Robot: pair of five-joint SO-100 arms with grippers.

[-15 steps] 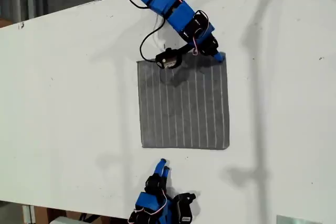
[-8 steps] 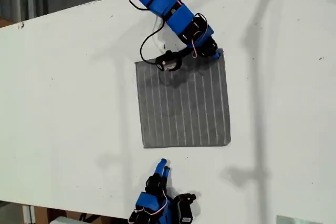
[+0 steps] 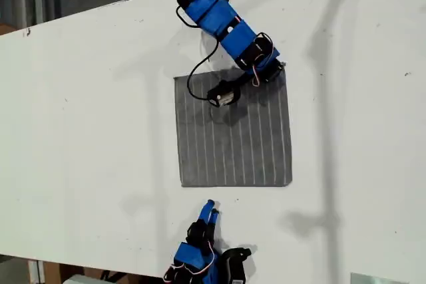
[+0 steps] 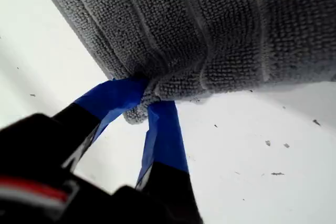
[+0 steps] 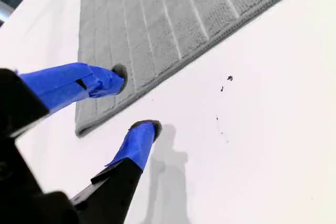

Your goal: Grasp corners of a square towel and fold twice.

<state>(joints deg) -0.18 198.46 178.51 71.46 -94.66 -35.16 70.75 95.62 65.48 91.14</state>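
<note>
Grey and thinly striped in white, the towel (image 3: 233, 131) lies flat on the white table (image 3: 86, 118) near the middle of the exterior view; its near edge has hardly shifted since half a second ago, while its far edge at the exterior view's left sits about where it was; the small black part (image 3: 223, 96) hanging on a cable from the arm, which lay at the far edge, now lies further in on the cloth. At the exterior view's lower middle my second gripper (image 5: 131, 100) hovers just off the towel's near edge, much where it was, its jaws apart with nothing between them, 1 fingertip (image 5: 113, 80) over the cloth and the other over bare table. At the towel's far corner (image 4: 137, 113) towards the exterior view's right, my first gripper (image 4: 147, 106) has its 2 blue fingers pinched tight on the bunched fabric; that arm has swung slightly inward over the cloth since the earlier frames.
</note>
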